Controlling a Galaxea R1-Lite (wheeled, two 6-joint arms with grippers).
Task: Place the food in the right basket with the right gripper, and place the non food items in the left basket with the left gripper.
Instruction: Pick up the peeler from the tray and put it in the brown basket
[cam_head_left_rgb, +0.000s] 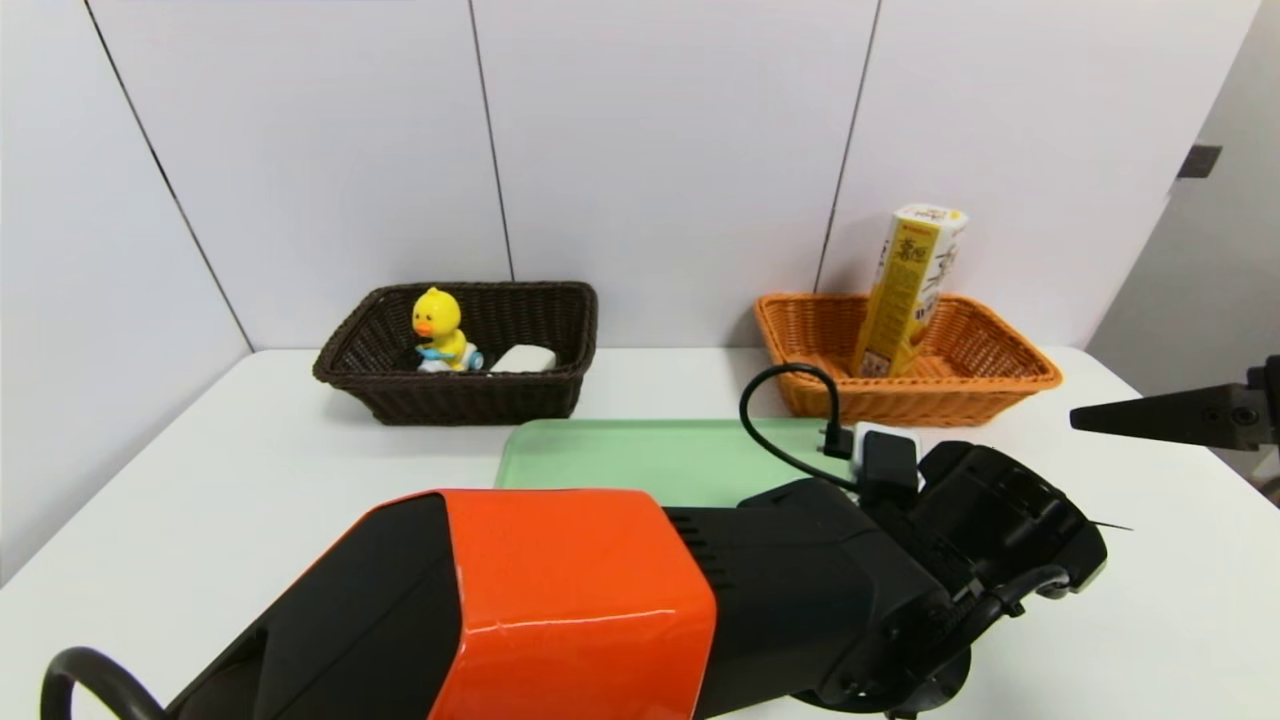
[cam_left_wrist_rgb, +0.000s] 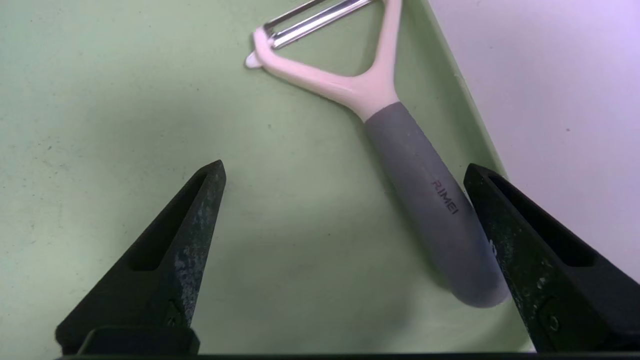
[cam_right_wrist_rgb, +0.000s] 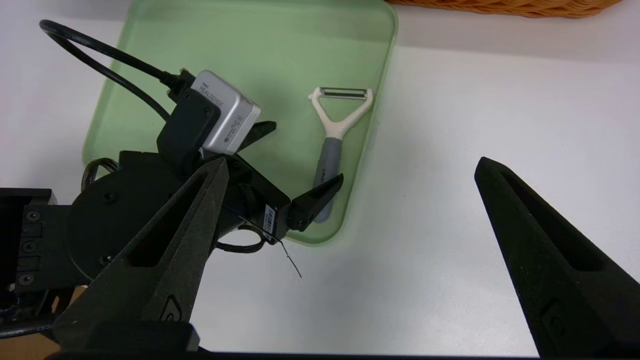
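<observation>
The peeler (cam_right_wrist_rgb: 328, 155) lies at the tray (cam_right_wrist_rgb: 350, 220)'s four o'clock; the left gripper (cam_left_wrist_rgb: 345, 165)'s fingers stand apart over it, presumably to grasp its handle. The right gripper (cam_right_wrist_rgb: 352, 162) waits, fingers apart.

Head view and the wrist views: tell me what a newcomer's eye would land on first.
Probably the left arm's bright orange-red casing, stretched across the front of the head view. Next, likely the yellow duck toy in the dark basket at the back left, and the tall yellow-and-white box leaning in the orange basket at the back right. In the wrist views, the peeler on the green tray stands out.
</observation>
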